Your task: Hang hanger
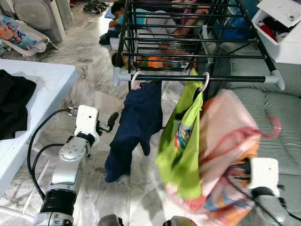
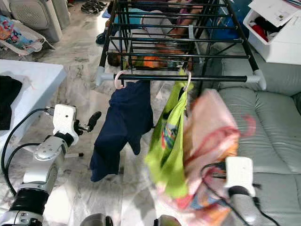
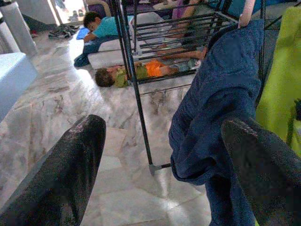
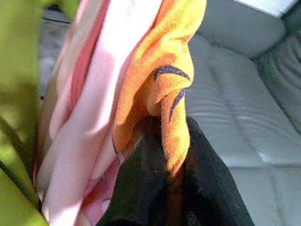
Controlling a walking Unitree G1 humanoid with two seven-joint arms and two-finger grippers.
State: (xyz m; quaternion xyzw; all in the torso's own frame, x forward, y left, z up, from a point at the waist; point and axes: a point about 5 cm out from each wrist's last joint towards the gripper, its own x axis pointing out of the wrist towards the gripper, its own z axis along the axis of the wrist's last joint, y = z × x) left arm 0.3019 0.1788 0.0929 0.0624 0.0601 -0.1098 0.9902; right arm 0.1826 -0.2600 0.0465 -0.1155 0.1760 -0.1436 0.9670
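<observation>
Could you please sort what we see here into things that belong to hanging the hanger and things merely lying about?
Belongs to the job:
- pink-and-orange garment on its red hanger, gripped by the right gripper
- black metal drying rack
- navy garment and lime-green garment, already hung

Lying about:
- grey cushioned sofa
- black cloth on the white table
- left gripper, jaws open, idle

Two garments on rack rail; sofa right.
</observation>
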